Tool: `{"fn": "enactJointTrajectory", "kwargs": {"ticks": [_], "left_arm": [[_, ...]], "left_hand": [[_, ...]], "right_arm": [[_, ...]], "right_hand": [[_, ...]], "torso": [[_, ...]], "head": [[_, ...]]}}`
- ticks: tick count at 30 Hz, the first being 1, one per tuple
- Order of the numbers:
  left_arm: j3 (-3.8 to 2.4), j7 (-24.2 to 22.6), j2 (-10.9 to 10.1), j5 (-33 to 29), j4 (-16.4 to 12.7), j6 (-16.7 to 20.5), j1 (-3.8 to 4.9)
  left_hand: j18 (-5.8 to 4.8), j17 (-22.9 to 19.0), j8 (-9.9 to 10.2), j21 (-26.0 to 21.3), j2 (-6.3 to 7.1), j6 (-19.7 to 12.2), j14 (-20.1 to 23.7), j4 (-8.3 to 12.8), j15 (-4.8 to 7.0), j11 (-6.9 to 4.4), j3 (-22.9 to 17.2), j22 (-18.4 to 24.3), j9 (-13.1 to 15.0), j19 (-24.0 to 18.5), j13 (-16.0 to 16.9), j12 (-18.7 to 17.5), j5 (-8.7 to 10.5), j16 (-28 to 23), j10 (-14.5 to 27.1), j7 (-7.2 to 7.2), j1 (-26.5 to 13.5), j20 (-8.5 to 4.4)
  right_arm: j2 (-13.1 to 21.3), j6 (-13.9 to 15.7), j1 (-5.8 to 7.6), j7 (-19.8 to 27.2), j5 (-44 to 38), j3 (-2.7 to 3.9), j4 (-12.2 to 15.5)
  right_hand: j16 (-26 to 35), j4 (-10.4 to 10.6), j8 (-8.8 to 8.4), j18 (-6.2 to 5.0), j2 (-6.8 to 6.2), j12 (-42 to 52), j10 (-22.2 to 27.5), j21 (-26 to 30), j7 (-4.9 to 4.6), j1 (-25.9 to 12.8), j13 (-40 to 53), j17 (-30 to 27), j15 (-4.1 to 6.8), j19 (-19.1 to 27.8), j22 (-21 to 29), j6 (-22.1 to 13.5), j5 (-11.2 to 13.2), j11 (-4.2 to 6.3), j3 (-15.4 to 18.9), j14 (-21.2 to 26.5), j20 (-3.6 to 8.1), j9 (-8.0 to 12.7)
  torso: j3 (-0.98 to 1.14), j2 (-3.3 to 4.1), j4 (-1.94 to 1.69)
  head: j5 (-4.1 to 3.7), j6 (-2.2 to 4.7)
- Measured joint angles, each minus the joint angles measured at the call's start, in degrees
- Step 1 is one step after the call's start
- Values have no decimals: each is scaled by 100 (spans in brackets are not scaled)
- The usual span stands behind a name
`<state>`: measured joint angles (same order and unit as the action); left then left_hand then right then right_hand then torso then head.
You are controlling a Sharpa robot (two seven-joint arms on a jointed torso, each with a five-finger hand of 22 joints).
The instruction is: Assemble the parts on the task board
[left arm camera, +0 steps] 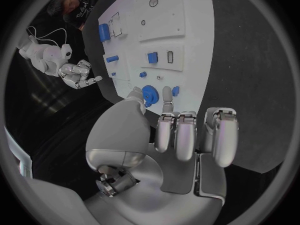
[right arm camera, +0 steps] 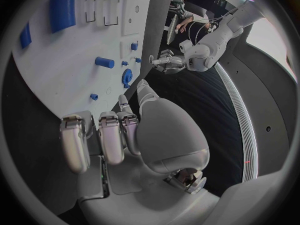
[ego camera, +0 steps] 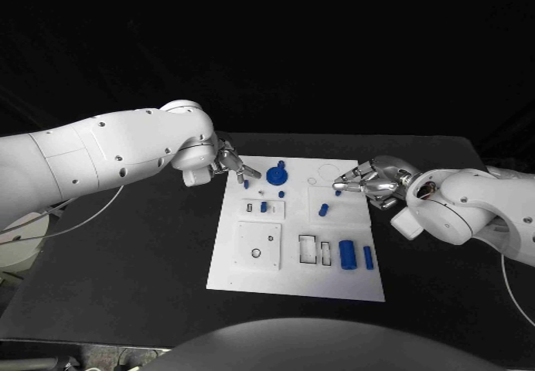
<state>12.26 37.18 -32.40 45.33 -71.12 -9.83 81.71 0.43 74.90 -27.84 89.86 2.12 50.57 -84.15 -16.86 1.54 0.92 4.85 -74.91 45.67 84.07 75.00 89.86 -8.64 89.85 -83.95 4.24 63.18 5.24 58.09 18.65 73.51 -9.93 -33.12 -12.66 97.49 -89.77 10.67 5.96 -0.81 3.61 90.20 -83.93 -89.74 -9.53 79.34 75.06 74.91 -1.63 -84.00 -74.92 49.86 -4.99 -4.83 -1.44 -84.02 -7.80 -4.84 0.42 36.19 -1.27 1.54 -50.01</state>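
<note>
two white arms reach over a black table [ego camera: 123, 263] toward a white board [ego camera: 299, 228] lying in its middle. the left hand [ego camera: 236, 168] hovers at the board's far left corner, just beside a blue gear [ego camera: 277, 171] that sits on the board there. its fingers are apart and hold nothing; in the left wrist view the fingertips [left arm camera: 167, 92] point at the gear [left arm camera: 149, 92] without clearly touching it. the right hand [ego camera: 368, 182] hangs over the board's far right edge, fingers spread loosely, nothing between them; in the right wrist view the board [right arm camera: 56, 70] lies beyond its fingertips [right arm camera: 123, 102].

several blue parts lie on the board. a small peg [ego camera: 323, 209] rests near the middle, close to the right hand. another small part [ego camera: 263, 206] stands in a raised rectangular plate on the left side. near the front right, a thick cylinder [ego camera: 348, 254] lies beside a thinner bar [ego camera: 368, 258], close together. two empty rectangular outlines [ego camera: 315, 249] sit just left of the cylinder. a square plate [ego camera: 257, 246] with a small round hole sits at the front left of the board.
</note>
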Motion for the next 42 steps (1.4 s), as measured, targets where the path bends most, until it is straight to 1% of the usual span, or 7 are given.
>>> {"fn": "enactJointTrajectory", "kwargs": {"ticks": [3, 7, 11, 16, 22, 29, 42], "left_arm": [[13, 7, 47, 22, 98, -27, 0], [22, 10, 97, 48, 207, -48, -1], [30, 13, 168, 71, 348, -63, -7], [42, 16, 313, 138, 584, -77, -41], [55, 3, 518, 260, 864, -118, -141], [63, -15, 669, 427, 1062, -186, -246], [63, 2, 789, 638, 1242, -255, -284]], "left_hand": [[0, 3, -223, 0, 0, -76, 0, 19, 0, 0, 30, 0, 218, 0, 0, 0, 0, 0, 0, -18, 0, 0], [0, 5, -376, 0, -49, -84, 0, -7, 0, 0, 56, 0, 359, 0, 0, 0, 0, 0, 0, -27, -49, 0], [0, 4, -445, 0, -61, -84, 0, 3, 0, 0, 76, 0, 431, 0, 0, 0, 0, 0, 0, -27, -61, 0], [0, 4, -445, 0, -61, -84, 0, 3, 0, 0, 76, 0, 431, 0, 0, 0, 0, 0, 0, -27, -61, 0], [0, 3, -445, 0, -84, -84, 0, 3, 0, 0, 76, 0, 439, 0, 0, 0, 0, 0, 0, -27, -39, 0], [1, 3, -445, 0, -129, -84, 0, 3, 0, 0, 76, 0, 439, 0, 0, 0, 0, 0, 0, -27, -39, 0], [0, 2, -473, 0, -152, -62, 0, -12, 0, 0, 91, 0, 444, 0, 0, 0, 0, 0, 0, -49, -62, 0]], "right_arm": [[-1, -3, 0, -2, 0, 0, 1], [4, -6, 0, -5, 0, 0, 2], [6, -9, -1, -7, 0, 0, 2], [-2, -13, -1, -9, 0, 0, 2], [-8, -21, -1, -13, 0, 0, 3], [3, -29, -1, -17, 1, 0, 12], [3, -38, -1, -24, 1, 0, 21]], "right_hand": [[0, 0, 0, 0, 0, 0, 0, 0, 0, 0, -1, 0, 0, 0, 0, 0, 0, 0, 0, 0, 0, 0], [0, 0, 0, 0, 0, 0, 0, 0, 0, 0, -1, 0, 0, 0, 1, 0, 0, 0, 0, 0, 0, 0], [0, 0, 0, 0, 0, 1, 0, 0, 0, 0, -1, 0, 0, 0, 1, 0, 0, 0, 0, 0, 0, 0], [0, 0, 0, 0, -1, 2, 0, 0, 0, -1, 0, 0, 0, 0, 1, 0, 0, 0, 0, 0, 0, 0], [0, 17, 0, 0, -1, 2, 0, 0, 0, -1, 3, 0, 0, 0, 1, 0, 0, 0, 17, 0, 0, 0], [0, 17, 0, 0, -1, 3, 0, 0, 0, -1, 1, 3, 0, 0, 2, 0, 0, 0, 17, 0, 0, 0], [0, 17, 0, 0, -1, 9, 0, 0, 0, -1, -1, 4, 0, 0, 2, 0, 0, 0, 17, 0, 0, 0]], "torso": [[-3, 2, 0], [-3, 4, 0], [-3, 4, -1], [-4, 4, -1], [-4, 4, 0], [-6, 7, 2], [-3, 3, -6]], "head": [[5, 0], [7, 0], [7, 0], [9, 0], [7, 0], [-6, 0], [10, 0]]}}
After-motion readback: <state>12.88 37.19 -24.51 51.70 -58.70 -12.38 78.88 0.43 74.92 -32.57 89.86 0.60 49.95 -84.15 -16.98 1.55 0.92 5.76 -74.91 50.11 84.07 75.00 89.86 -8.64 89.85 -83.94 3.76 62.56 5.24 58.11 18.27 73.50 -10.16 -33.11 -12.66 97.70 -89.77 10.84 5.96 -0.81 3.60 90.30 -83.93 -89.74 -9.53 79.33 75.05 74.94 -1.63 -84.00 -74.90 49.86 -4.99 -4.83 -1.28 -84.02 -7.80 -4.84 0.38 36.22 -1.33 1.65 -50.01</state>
